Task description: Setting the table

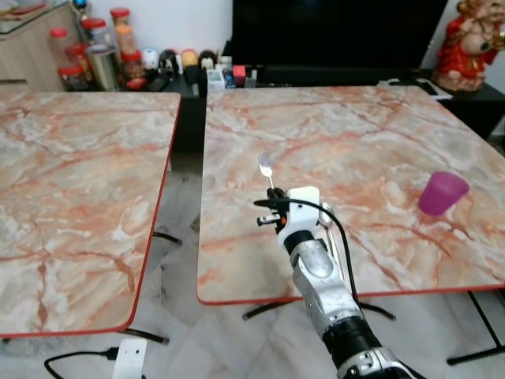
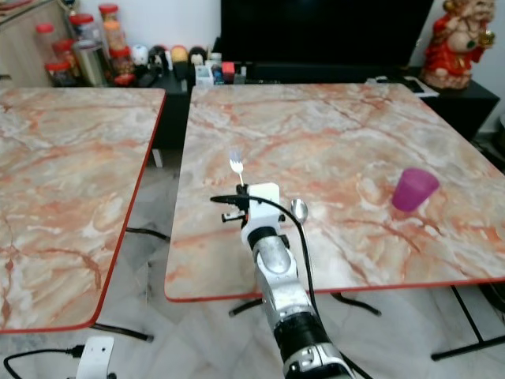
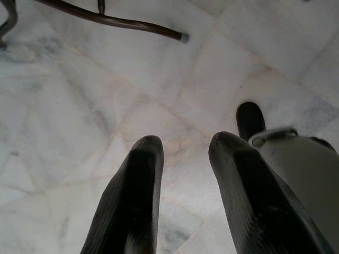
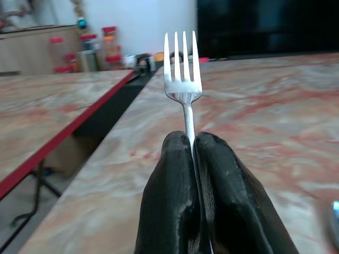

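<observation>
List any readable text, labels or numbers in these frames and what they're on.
None can be read.
Jars on the sideboard: labels too small and blurred.
Small boxes below the dark screen: print too blurred.
Purple cup, fork in the right pincer: no markings seen.

2 marble tables (image 1: 379, 142), pale floor (image 3: 106, 106).

Even, soft daylight fills both head views — no hard shadows, only a faint sheen on the marble tabletops (image 1: 339, 142). The dark screen (image 1: 339, 31) at the back stays nearly black. Both head views are sharp, with straight table edges bowing slightly toward the frame borders. In the right wrist view the fork (image 4: 183, 79) is crisp while the jars (image 4: 106, 47) behind blur — shallow focus. The left wrist view is dimmer, the pale floor (image 3: 79, 106) lit softly, the black fingers (image 3: 132, 201) close and slightly soft.
</observation>
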Robot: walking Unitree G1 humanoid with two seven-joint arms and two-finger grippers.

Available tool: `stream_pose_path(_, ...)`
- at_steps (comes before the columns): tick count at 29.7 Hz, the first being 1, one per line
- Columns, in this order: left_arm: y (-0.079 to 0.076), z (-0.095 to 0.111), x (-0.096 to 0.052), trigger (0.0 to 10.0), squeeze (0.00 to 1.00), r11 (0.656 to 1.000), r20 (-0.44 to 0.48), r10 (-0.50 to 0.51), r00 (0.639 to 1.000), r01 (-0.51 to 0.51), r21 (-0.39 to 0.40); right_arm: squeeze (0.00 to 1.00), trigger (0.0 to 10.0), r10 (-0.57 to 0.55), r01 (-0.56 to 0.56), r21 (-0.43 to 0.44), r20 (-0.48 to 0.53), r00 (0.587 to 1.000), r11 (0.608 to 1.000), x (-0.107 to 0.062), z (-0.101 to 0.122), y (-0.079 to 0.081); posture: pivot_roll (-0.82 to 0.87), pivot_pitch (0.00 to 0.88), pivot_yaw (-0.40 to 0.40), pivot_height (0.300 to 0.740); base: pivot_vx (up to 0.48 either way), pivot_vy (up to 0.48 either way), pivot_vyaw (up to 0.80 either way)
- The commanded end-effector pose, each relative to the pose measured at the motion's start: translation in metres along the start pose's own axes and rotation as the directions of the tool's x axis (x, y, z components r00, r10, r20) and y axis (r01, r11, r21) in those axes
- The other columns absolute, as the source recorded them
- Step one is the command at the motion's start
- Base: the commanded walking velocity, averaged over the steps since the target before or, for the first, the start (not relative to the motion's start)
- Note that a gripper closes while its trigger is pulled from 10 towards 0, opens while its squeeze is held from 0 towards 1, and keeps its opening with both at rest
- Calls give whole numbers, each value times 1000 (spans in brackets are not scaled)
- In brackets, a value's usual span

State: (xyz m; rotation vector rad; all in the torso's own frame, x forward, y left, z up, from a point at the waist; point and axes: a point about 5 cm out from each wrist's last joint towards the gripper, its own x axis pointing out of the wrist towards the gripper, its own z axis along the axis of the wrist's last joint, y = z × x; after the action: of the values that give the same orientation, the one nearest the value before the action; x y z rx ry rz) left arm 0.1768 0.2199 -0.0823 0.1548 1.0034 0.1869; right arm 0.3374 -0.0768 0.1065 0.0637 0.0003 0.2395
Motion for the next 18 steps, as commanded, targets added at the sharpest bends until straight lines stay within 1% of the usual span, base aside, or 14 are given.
stream_pose_path(1, 3, -2, 0, 10000, 0, 1000, -15, 10, 1000, -11, -9, 0, 10000, 13, -13, 10, 24, 1000, 1000, 1, 5, 6, -39, 13, -22, 736, 0, 345, 0)
stream_pose_path(9, 4, -3, 0, 10000, 0, 1000, -16, 13, 1000, -13, -7, 0, 10000, 13, -13, 10, 30, 999, 1000, 2, 5, 7, -37, 16, -17, 736, 0, 343, 0)
stream_pose_path(18, 5, 0, 0, 10000, 0, 1000, -7, 16, 1000, -16, -6, 0, 10000, 18, -18, 13, 39, 999, 1000, 3, 7, 9, -34, 15, -14, 736, 0, 344, 0)
